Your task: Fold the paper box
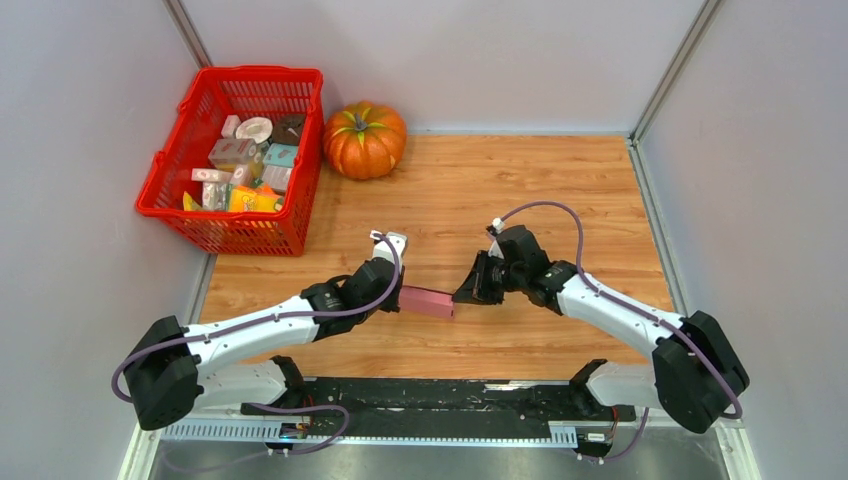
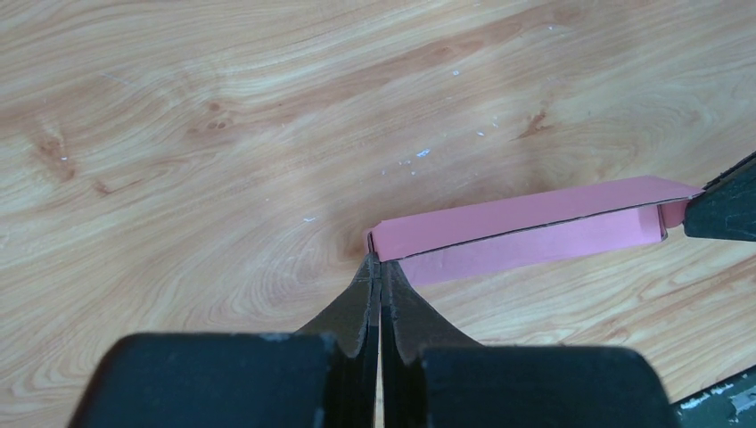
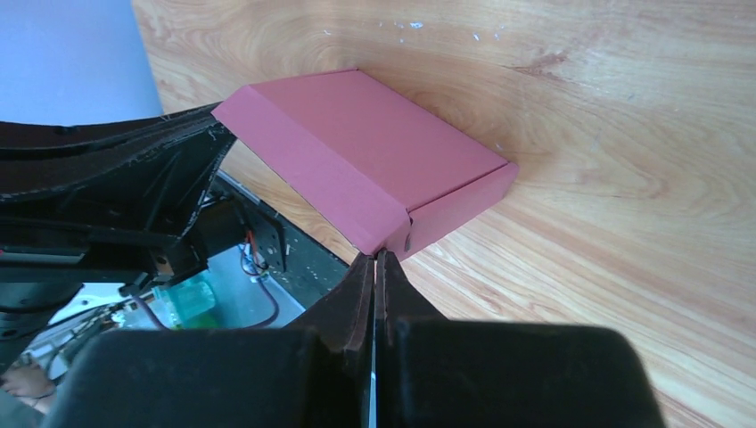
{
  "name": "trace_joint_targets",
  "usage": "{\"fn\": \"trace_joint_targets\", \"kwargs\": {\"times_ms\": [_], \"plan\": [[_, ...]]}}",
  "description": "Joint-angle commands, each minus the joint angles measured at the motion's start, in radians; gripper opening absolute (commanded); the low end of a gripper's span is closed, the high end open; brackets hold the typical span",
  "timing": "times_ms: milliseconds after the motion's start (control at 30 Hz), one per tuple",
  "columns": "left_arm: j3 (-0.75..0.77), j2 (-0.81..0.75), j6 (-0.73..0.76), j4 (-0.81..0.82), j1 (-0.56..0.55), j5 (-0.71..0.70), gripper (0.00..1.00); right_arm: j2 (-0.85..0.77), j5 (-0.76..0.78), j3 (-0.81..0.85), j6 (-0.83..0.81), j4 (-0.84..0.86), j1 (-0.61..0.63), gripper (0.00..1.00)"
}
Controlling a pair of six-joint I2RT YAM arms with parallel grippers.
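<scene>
You are holding the small pink thin-card box [image 1: 428, 301] [image 2: 526, 227] [image 3: 374, 147] between both arms, in the near middle of the wooden desk [image 1: 520, 190]. It is showing as a shallow, closed rectangular shape with a narrow side wall facing up and its broad flat face turned toward the right wrist camera. Whether it is resting on the desk or hanging just above it is not clear.

Your left hand [image 1: 398, 297] [image 2: 381, 263] is gripping the box's left end, its fingers pressed together on the thin card edge at one corner. Your right hand [image 1: 462, 297] [image 3: 379, 259] is meeting the opposite end, its fingers likewise squeezed together on a corner where the broad panel is joining the side wall. The two arms are reaching in from either side, almost in a line.

Well apart, at the far left, a red plastic mesh basket [image 1: 160, 180] is sitting with small printed packages [image 1: 240, 165] inside it. An orange pumpkin [image 1: 364, 140] is standing just right of the basket, near the far wall.
</scene>
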Motion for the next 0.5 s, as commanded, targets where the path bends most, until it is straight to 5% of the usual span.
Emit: {"fn": "trace_joint_targets", "kwargs": {"times_ms": [0,467], "plan": [[0.023,0.021,-0.011,0.001,-0.026,0.091,0.00,0.025,-0.100,-0.004,0.104,0.235,-0.004,0.00],[0.022,0.016,-0.009,-0.006,-0.027,0.087,0.00,0.057,-0.143,-0.041,0.172,0.337,-0.036,0.00]]}}
